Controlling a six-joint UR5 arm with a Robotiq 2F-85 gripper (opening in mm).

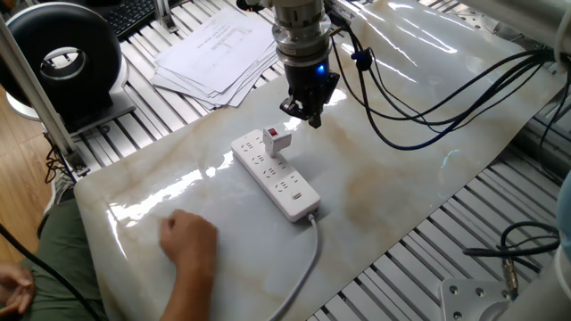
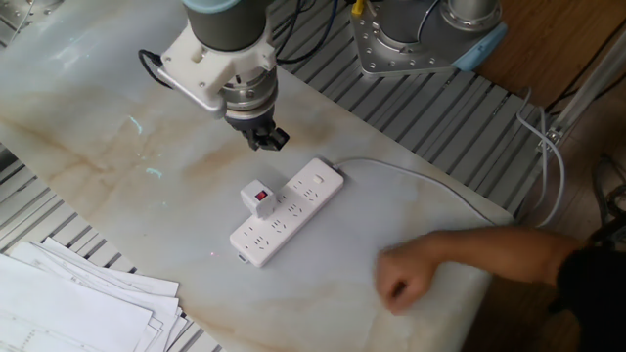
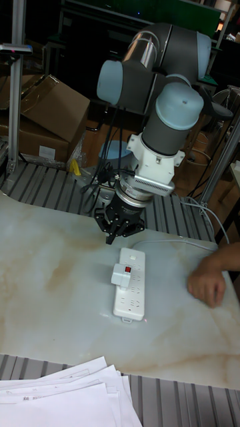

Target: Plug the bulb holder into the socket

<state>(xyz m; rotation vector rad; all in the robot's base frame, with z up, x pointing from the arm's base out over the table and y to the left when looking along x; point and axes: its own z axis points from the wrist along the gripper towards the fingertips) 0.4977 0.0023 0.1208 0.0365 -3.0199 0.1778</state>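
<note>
The bulb holder point(image 1: 277, 141) is a small white block with a red patch, standing upright in an outlet toward one end of the socket point(image 1: 287, 191). The socket is a long white power strip lying on the marble table top. From the other side I see the bulb holder point(image 2: 257, 197) on the socket point(image 2: 293, 207), and again the bulb holder point(image 3: 121, 273) on the socket point(image 3: 135, 293). My gripper point(image 1: 309, 112) hangs above and behind the strip, apart from the holder. Its fingers are closed with nothing between them; gripper point(image 2: 266, 139), gripper point(image 3: 120, 231).
A person's hand point(image 1: 189, 239) rests on the table away from the strip, near the edge; hand point(image 2: 406, 277). The strip's white cable point(image 1: 303, 267) runs off the table. A stack of papers point(image 1: 214, 53) lies at one end. Black cables point(image 1: 419, 107) hang from my arm.
</note>
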